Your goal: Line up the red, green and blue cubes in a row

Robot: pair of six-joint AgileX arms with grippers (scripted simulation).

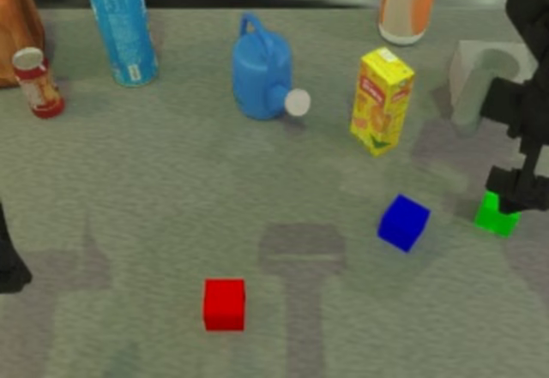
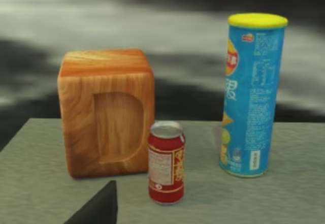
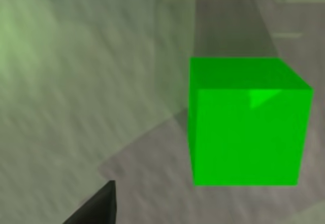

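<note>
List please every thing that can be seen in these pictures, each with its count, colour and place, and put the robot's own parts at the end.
red cube: 1, bright red, front centre-left of the table.
blue cube: 1, deep blue, right of centre.
green cube: 1, bright green, far right, partly under the right gripper.
watering jug: 1, light blue, back centre.
juice carton: 1, yellow, right of the jug.
chips tube: 1, blue with yellow lid, back left.
soda can: 1, red, far left.
wooden block: 1, brown, back left corner.
bottle: 1, white and orange, back right.
grey block: 1, grey, back right.
table: 1, grey-green.
right gripper: 1, black, over the green cube.
left arm: 1, black, parked at left edge.
</note>
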